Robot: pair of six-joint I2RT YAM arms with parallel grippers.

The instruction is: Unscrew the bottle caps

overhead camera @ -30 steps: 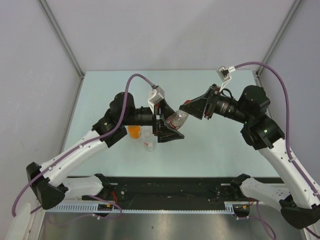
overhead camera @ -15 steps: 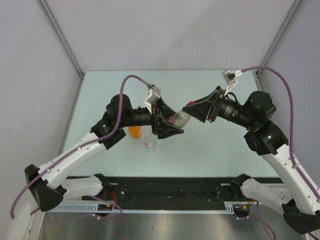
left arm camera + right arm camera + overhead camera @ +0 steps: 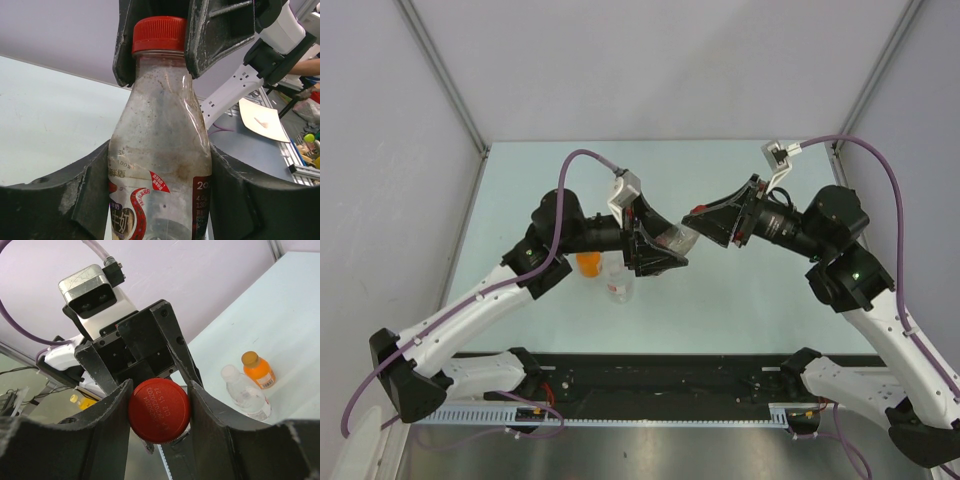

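Red plastic cap, top centre of left wrist view: clenched in my right claw, still on labelled bottle, whose body my left claw grasps, centre frame. Step: unscrewing, I judge. Next: twist cap, bottle held firm

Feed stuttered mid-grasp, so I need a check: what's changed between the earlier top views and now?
The left end effector closed onto the labelled bottle; the right arm swung slightly outward. Unchanged: the right end effector grips the red cap; the orange bottle and clear bottle stand where they were.
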